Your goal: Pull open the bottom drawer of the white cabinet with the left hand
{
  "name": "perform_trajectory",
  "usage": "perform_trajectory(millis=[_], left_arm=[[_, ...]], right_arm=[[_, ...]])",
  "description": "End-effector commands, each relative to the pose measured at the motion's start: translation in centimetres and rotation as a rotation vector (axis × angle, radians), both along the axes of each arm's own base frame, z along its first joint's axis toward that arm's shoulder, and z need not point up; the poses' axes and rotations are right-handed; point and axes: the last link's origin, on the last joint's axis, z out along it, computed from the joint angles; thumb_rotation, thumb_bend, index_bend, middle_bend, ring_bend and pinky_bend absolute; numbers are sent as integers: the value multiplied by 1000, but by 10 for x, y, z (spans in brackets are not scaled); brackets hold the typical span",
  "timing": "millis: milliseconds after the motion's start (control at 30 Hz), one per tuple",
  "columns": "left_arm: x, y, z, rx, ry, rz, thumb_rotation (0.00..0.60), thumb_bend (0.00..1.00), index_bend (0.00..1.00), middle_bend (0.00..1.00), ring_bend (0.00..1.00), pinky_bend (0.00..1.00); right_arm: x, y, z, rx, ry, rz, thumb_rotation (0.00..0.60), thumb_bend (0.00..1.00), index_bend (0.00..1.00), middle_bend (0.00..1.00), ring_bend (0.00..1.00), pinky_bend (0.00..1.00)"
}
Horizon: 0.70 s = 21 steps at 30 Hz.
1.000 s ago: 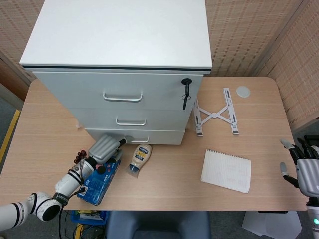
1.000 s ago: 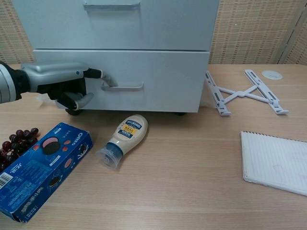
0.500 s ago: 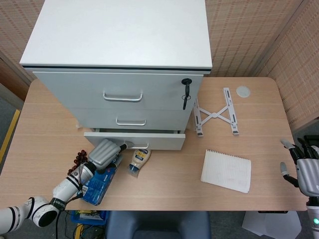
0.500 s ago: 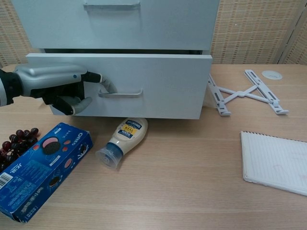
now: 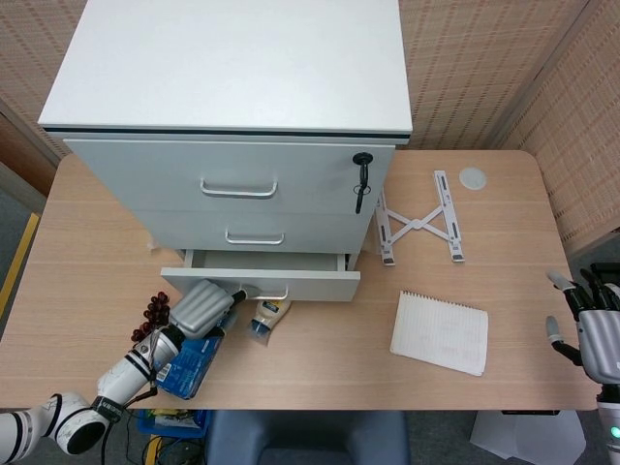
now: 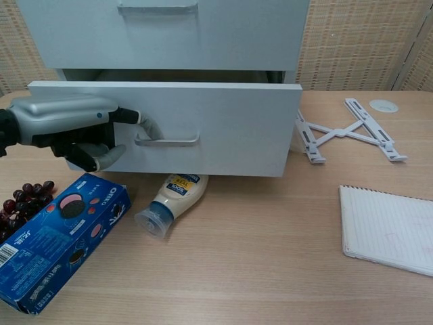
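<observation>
The white cabinet (image 5: 232, 77) stands at the back left of the table. Its bottom drawer (image 5: 262, 283) (image 6: 223, 128) is pulled partly out, and a dark gap shows above its front. My left hand (image 5: 201, 306) (image 6: 74, 128) holds the left end of the drawer's handle (image 6: 169, 141) with a hooked finger, the other fingers curled below. Far off at the table's right front edge, my right hand (image 5: 591, 329) holds nothing and its fingers are apart.
A mayonnaise bottle (image 6: 170, 196) lies partly under the drawer front. A blue cookie box (image 6: 54, 237) and dark grapes (image 6: 20, 200) sit at the front left. To the right lie a folding stand (image 5: 418, 221), a notepad (image 5: 440, 332) and a small disc (image 5: 472, 177).
My left hand has drawn back towards the table's front with the handle, and the bottom drawer has slid out from shut. Its front now overhangs the mayonnaise bottle. The right hand has stayed put.
</observation>
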Motion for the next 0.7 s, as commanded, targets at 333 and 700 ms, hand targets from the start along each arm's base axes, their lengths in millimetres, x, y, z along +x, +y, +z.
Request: perform_trajectory(millis=[333, 700], left_arm=[[-3, -16, 1, -17, -3, -19, 600, 634, 230, 974, 981, 1000], [-1, -31, 4, -40, -3, -43, 600, 634, 233, 974, 981, 1000]], right_arm=[[-2, 1, 1, -4, 0, -7, 600, 429, 162, 283, 188, 184], [-2, 2, 0, -6, -2, -6, 600, 429, 161, 283, 188, 184]])
